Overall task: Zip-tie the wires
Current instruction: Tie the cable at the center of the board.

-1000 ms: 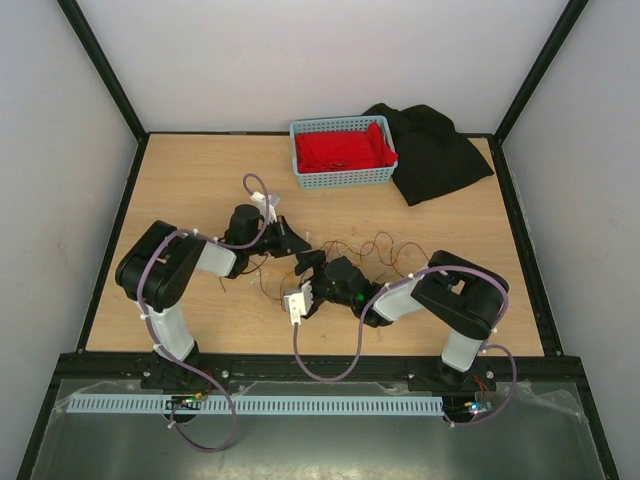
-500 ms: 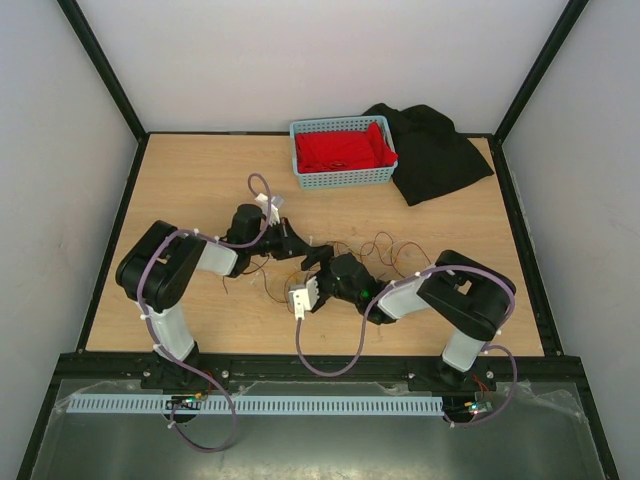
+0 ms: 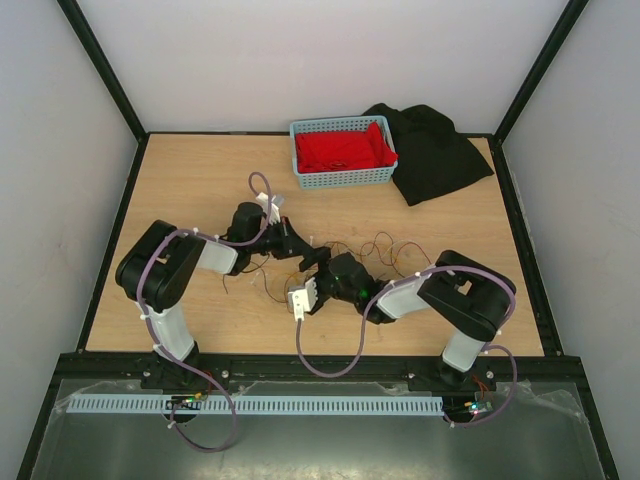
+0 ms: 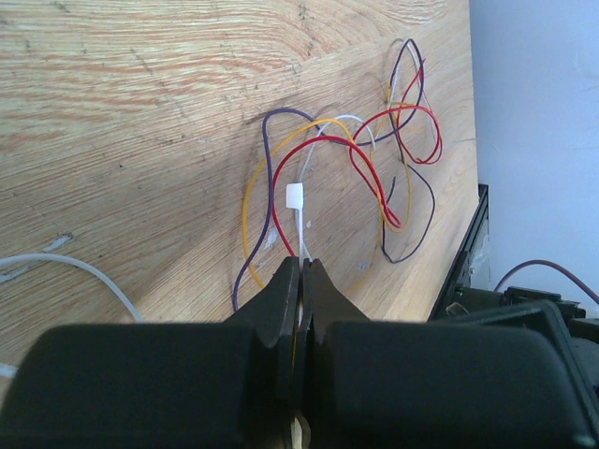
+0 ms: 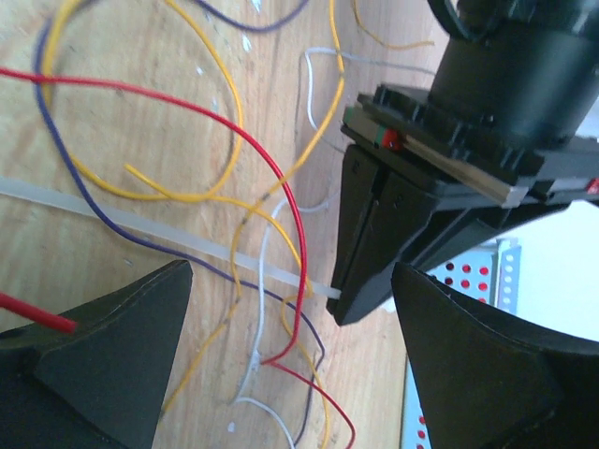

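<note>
The wires (image 4: 329, 140) are thin, curly strands in red, yellow, purple and white, lying on the grained wooden table (image 4: 140, 112). The zip tie (image 4: 294, 196), a pale flat plastic strip with a small square head, lies among them. The left gripper (image 4: 300, 267) is clenched near its head. The right gripper (image 5: 290, 269) is close beside it, spread wide and grasping nothing.

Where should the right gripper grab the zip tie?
Probably the bare stretch of the zip tie, away from the end pinched in the left gripper. It lies flat and thin among the wires, so come from above, the right gripper straddling its width.
</note>
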